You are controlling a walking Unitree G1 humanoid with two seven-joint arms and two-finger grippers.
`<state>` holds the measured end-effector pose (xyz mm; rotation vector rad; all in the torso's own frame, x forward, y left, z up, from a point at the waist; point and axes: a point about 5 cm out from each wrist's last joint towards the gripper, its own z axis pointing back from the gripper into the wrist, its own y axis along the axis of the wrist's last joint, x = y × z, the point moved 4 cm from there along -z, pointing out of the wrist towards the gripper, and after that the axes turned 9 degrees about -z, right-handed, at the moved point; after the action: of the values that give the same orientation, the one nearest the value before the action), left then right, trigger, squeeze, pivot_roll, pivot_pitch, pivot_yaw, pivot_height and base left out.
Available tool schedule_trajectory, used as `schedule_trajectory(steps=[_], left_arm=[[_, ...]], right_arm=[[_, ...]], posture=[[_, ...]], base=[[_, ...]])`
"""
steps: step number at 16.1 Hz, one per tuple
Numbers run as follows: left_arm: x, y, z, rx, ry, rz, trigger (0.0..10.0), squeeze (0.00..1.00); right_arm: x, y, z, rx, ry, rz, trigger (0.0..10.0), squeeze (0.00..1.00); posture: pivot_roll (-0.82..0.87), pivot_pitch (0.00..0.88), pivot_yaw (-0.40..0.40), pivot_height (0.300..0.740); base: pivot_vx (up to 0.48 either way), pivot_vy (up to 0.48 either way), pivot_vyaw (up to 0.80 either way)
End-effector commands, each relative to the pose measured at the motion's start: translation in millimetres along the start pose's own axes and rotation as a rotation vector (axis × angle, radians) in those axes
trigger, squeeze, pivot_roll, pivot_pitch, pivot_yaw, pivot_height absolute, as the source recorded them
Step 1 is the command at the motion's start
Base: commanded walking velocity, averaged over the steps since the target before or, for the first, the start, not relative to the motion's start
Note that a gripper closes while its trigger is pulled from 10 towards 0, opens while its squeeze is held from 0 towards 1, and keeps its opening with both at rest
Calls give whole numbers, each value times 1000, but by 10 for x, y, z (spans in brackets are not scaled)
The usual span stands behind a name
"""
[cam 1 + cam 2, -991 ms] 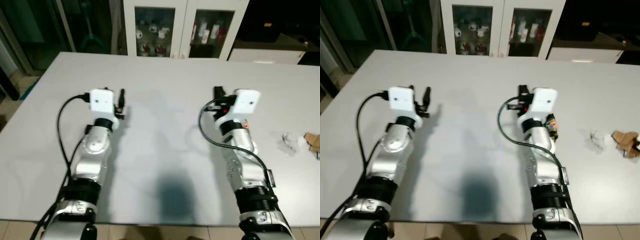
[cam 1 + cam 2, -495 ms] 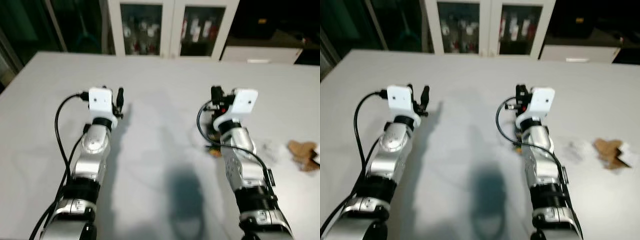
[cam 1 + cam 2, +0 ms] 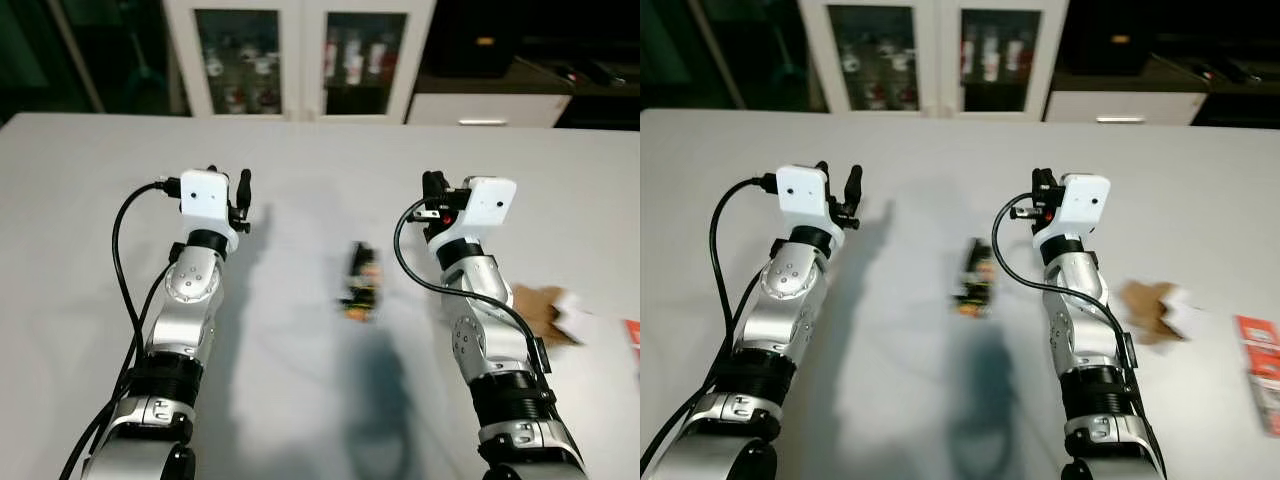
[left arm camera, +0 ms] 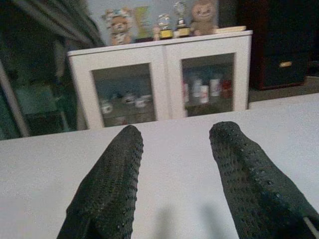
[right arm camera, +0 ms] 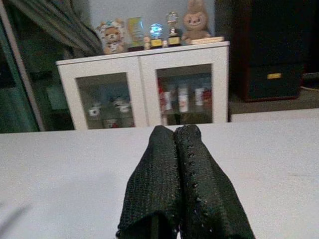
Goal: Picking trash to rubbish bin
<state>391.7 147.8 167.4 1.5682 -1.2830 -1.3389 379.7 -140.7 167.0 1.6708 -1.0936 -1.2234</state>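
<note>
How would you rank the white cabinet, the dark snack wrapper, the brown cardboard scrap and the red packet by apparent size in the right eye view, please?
1. White cabinet, largest though farthest.
2. Brown cardboard scrap and red packet: look alike, and the packet is cut off by the frame edge, so unranked.
3. Dark snack wrapper, slightly smaller.

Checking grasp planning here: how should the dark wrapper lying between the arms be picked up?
The dark wrapper lies flat, long axis running away from the robot. Probably best pinched across its narrow middle from above. The left gripper is open, the right gripper shut, and both hang well above it on either side.
</note>
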Motion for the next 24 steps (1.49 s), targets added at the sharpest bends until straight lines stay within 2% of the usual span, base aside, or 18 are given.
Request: schedule_trajectory(steps=[1,8,17,24], left_arm=[[119,33,13,16,-42,8,10000,0],[109,-7,18,-4,-38,-11,10000,0],[110,-18,13,-8,-43,-21,10000,0],[108,-54,5,-25,-37,3,10000,0]], right_arm=[[74,39,-3,7,-21,-1,10000,0],[70,29,2,5,-20,-1,10000,0],[32,2,13,1,-9,-3,10000,0],[28,-1,14,-2,-2,-3,10000,0]], posture=[[-41,90,-19,740],[-41,83,-17,740],[-43,57,-8,740],[-44,63,-12,740]], base=[[0,0,0],[0,0,0],[0,-472,0],[0,0,0]])
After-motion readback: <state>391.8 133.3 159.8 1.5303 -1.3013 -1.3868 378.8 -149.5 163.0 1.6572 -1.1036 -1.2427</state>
